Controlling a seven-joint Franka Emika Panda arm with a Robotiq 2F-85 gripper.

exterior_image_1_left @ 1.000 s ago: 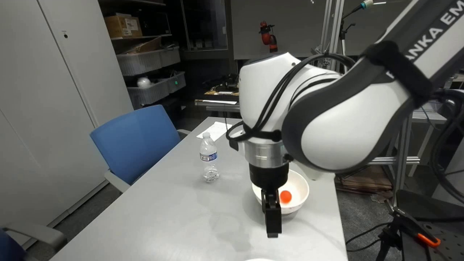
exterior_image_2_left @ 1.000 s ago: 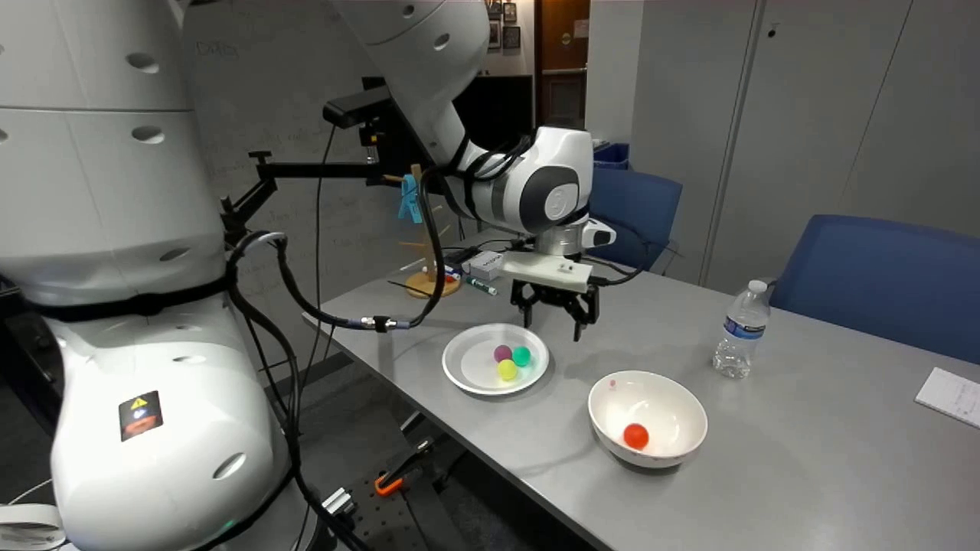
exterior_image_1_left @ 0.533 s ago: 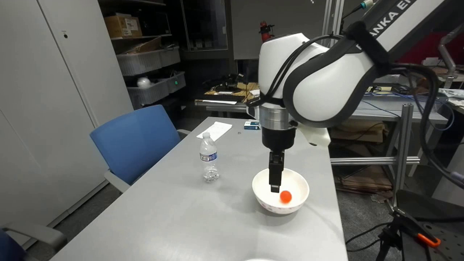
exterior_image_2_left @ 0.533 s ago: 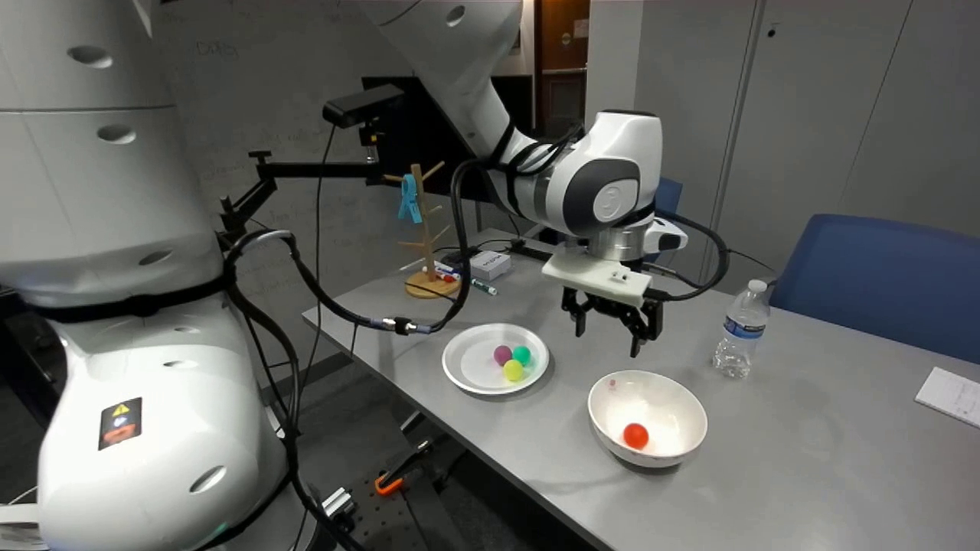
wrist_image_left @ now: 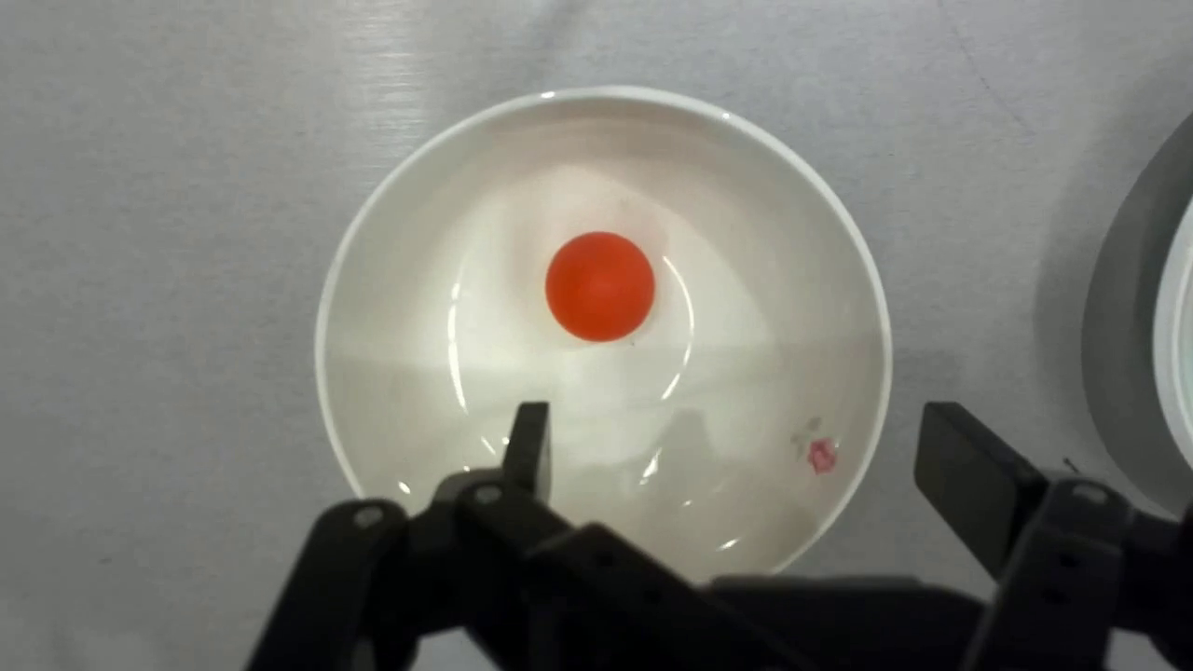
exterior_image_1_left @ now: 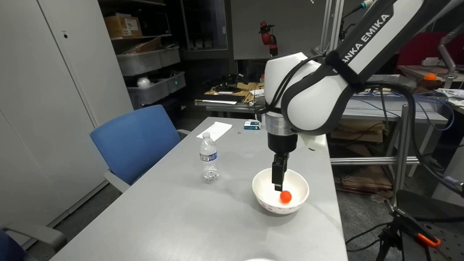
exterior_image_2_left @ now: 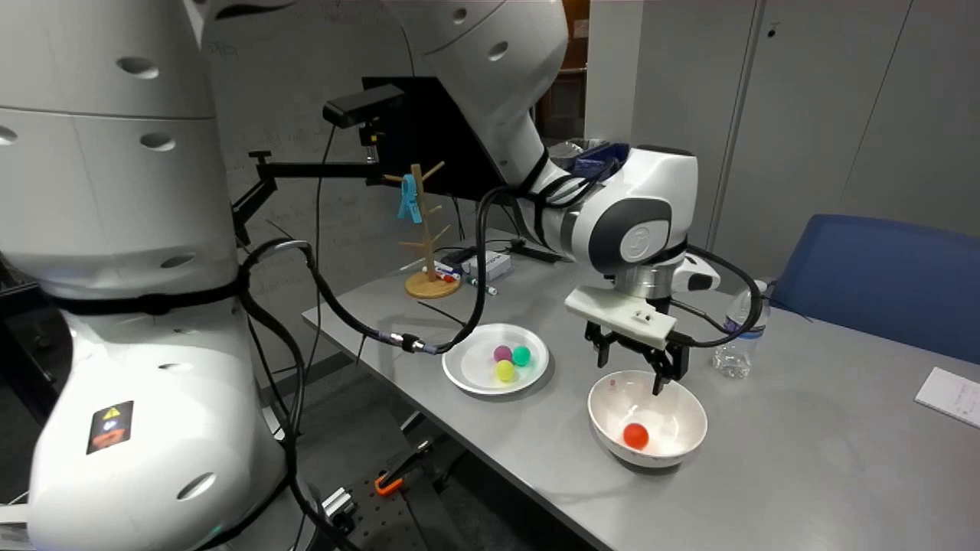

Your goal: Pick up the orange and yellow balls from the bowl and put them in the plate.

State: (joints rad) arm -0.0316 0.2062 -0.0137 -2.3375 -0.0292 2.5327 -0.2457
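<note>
Gripper point(exterior_image_2_left: 629, 379) partly over the bowl point(wrist_image_left: 774, 233), fingers point(wrist_image_left: 969, 485) spread wide, nothing held between them. Your target, the orange ball point(wrist_image_left: 599, 286), sits down inside the bowl, the only ball you can see in it. Yellow ball point(exterior_image_2_left: 504, 371) rests on the white plate point(exterior_image_2_left: 467, 366), a purple ball point(exterior_image_2_left: 502, 353) and a green ball point(exterior_image_2_left: 521, 356) just beside it. Reads as 1 of your 2 balls delivered; step in hand, lining up on the orange.

Alignment off. In the wrist view 1 fingertip lies over the bowl's inside; its partner falls outside the rim, on the plate side, above grey table point(wrist_image_left: 168, 280). Straight down from here, that outer finger would probably strike the rim. Shift away from the plate, and toward the top of the wrist view, until the ball stands midway between the 2 tips.

Narrow the spread some before lowering, so both fingers clear the sloping wall. Go down vertically, stop short of the bowl's bottom, pinch gently at the ball's widest part: a smooth sphere will likely roll away from an off-centre bite. Lift well clear of the rim before you turn for the plate.
</note>
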